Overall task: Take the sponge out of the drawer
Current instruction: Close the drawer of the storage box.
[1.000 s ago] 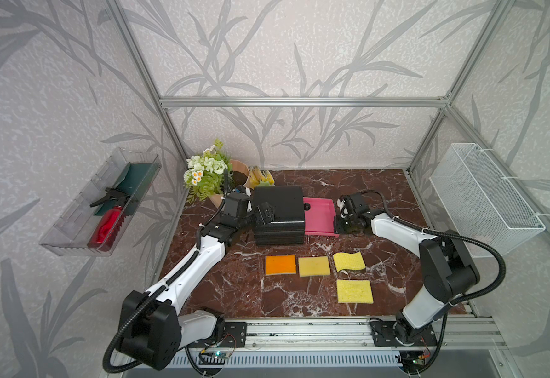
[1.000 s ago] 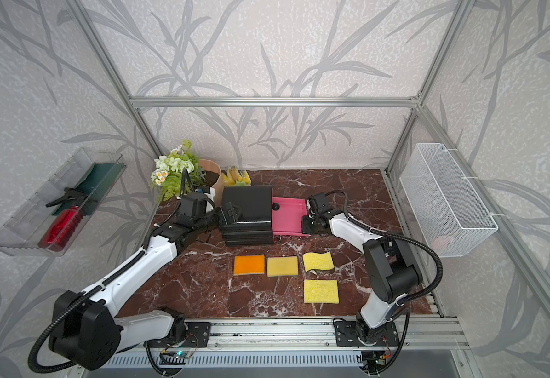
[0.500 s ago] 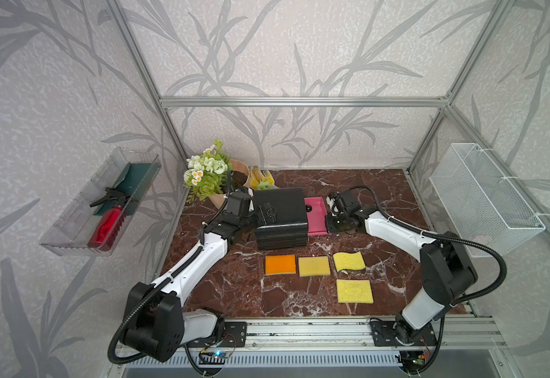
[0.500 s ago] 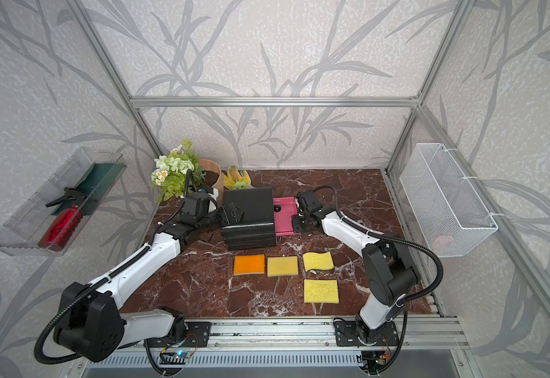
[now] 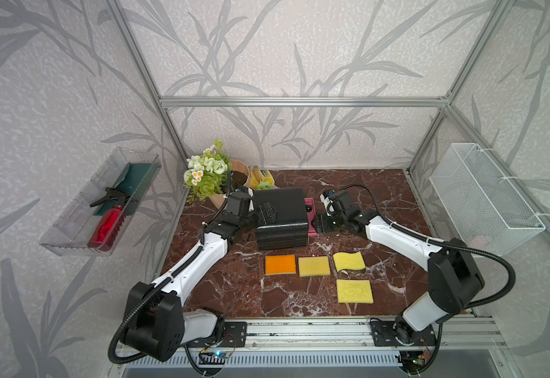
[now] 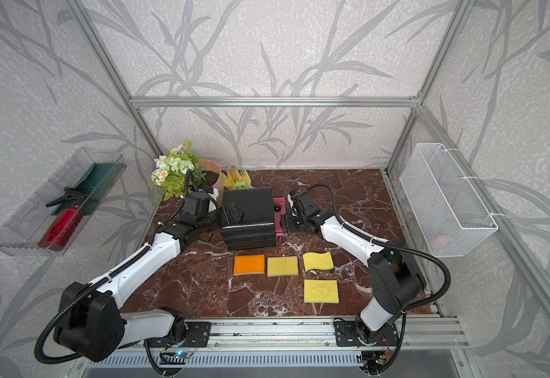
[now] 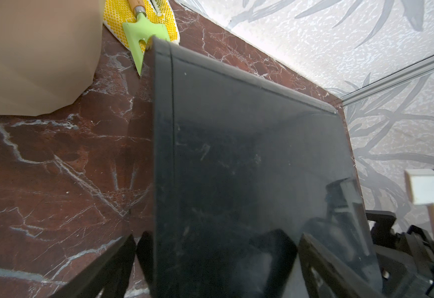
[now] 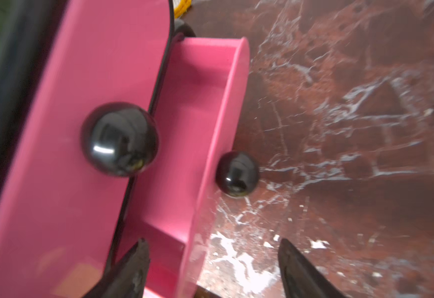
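Your right gripper point(image 8: 210, 265) has its jaws apart and holds nothing. It hangs at the drawer side of the chest point(image 5: 282, 209), just beside the knob point(image 8: 237, 174) of the low drawer point(image 8: 232, 108). That drawer stands out of the chest only a little, and the strip of it you can see is bare.

Four sponges lie on the table in front of the chest: orange sponge point(image 5: 280, 264), tan sponge point(image 5: 314, 266), curled yellow sponge point(image 5: 349, 261) and, farthest out, flat yellow sponge point(image 5: 354, 291).

Your left gripper point(image 5: 267, 212) is spread wide astride the chest's top edge, opposite the drawers. I cannot tell whether it presses down.

Watch for three things:
- If you close on the upper knob point(image 8: 119, 139), you open the wrong drawer.
- If you pull hard with a loose brace, the chest slides after the drawer.
- If you reach into so narrow a gap, a finger may jam.
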`<move>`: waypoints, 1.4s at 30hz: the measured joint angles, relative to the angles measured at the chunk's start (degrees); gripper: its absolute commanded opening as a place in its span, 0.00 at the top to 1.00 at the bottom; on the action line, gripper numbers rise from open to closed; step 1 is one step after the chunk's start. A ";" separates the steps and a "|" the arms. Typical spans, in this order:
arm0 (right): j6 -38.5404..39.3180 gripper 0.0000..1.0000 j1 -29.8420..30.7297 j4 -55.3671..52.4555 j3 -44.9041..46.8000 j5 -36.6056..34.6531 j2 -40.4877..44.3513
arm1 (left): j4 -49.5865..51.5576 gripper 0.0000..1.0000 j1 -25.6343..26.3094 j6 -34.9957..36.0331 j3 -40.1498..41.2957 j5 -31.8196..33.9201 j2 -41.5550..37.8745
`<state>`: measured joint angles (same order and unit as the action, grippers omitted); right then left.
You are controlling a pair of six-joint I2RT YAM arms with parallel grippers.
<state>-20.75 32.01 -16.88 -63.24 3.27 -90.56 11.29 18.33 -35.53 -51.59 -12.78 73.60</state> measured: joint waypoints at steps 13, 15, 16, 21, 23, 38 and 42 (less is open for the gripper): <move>-0.46 0.01 -5.18 2.97 5.35 0.72 1.25 | 0.00 0.03 -0.09 -0.04 0.00 -0.26 0.00; -0.46 0.01 -5.18 3.48 5.35 1.36 0.13 | 0.00 0.02 -0.09 -0.04 0.00 -0.28 0.00; -0.46 0.01 -5.16 3.67 5.35 1.99 -0.52 | -0.02 0.03 -0.09 -0.04 0.00 -0.31 0.00; -0.87 0.01 -4.59 5.07 5.35 4.66 -3.52 | -0.15 0.03 -0.20 -0.09 0.00 -0.52 0.00; -0.96 0.01 -4.04 5.77 5.35 5.22 -4.24 | -0.35 0.03 -0.35 -0.17 0.00 -0.76 0.07; -2.21 0.01 0.92 10.25 4.79 6.75 -9.14 | -4.74 0.03 -1.29 -1.11 -1.77 -1.46 4.85; -2.08 0.01 0.90 9.90 4.00 6.45 -9.73 | -5.49 0.03 -1.38 -1.11 -2.73 -1.86 6.23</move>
<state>-22.83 32.91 -6.98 -59.24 9.72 -100.29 5.80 16.95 -36.64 -54.33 -14.63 79.83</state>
